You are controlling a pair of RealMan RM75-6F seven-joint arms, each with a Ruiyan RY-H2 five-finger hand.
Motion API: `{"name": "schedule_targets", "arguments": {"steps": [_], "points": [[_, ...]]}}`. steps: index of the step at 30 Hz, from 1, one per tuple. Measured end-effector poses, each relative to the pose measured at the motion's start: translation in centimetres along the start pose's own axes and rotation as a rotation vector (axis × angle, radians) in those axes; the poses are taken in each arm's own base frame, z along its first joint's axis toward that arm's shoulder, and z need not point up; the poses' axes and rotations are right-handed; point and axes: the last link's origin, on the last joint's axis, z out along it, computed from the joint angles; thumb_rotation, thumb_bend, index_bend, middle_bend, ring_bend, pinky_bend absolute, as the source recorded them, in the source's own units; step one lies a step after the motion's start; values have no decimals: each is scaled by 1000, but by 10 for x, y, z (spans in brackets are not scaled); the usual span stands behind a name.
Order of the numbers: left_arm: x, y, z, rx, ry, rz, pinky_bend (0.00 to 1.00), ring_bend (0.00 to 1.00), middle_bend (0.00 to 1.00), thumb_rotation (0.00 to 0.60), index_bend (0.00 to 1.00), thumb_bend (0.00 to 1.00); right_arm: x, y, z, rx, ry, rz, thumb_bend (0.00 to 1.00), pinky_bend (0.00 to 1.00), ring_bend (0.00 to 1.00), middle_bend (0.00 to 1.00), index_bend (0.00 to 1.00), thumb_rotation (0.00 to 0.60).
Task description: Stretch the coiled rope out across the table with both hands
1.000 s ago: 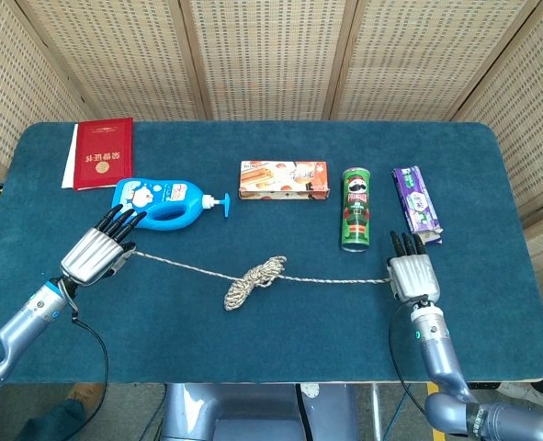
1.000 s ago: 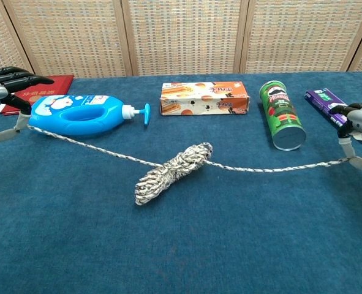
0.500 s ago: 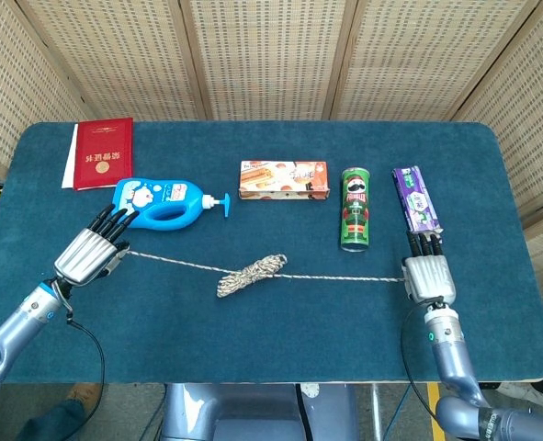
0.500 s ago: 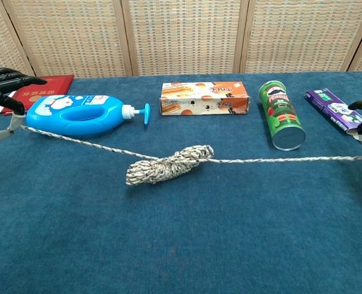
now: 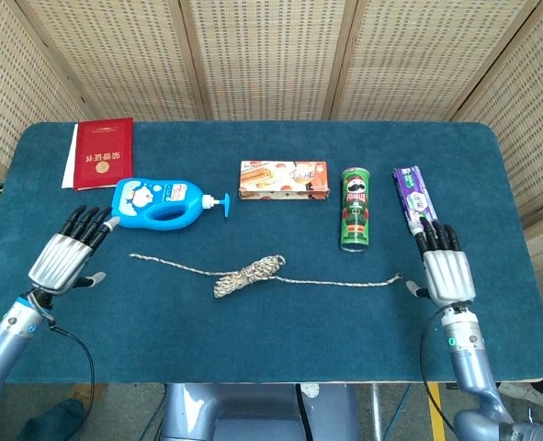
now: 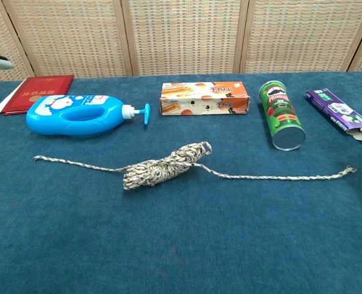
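The green can (image 6: pixel 282 115) lying on its side reads "PRINGLES" near its top. The red booklet (image 5: pixel 104 152) carries gold characters, the purple pack (image 6: pixel 340 113) and the snack box (image 6: pixel 205 98) small print, all too small to read.

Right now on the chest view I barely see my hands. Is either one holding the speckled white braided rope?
Observer: No. The left hand is open with fingers spread, lying apart from the left end of the rope.
Operator: And the right one?
Observer: The right hand is open too, just right of the rope's right end, apparently not touching it.
Operator: Anything near its fingers?
Observer: Its fingertips lie close to the near end of the purple packet.
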Motion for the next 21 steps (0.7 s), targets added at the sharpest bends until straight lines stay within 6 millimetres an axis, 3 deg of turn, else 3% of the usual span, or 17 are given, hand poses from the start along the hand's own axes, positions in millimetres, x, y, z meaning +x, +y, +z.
{"name": "schedule_targets", "arguments": {"steps": [5, 11, 14, 21], "points": [[20, 0, -28, 134, 18, -58, 0, 0, 0, 600, 0, 0, 18, 22, -19, 37, 75, 34, 0, 0, 0, 0, 0, 600], [42, -3, -77, 276, 28, -103, 0, 0, 0, 600, 0, 0, 29, 46, -42, 102, 129, 23, 0, 0, 0, 0, 0, 600], [42, -5, -96, 296, 29, -110, 0, 0, 0, 600, 0, 0, 29, 56, -56, 95, 130, 3, 0, 0, 0, 0, 0, 600], [36, -5, -121, 299, 29, -139, 0, 0, 0, 600, 0, 0, 27, 58, -76, 59, 105, -17, 0, 0, 0, 0, 0, 600]]}}
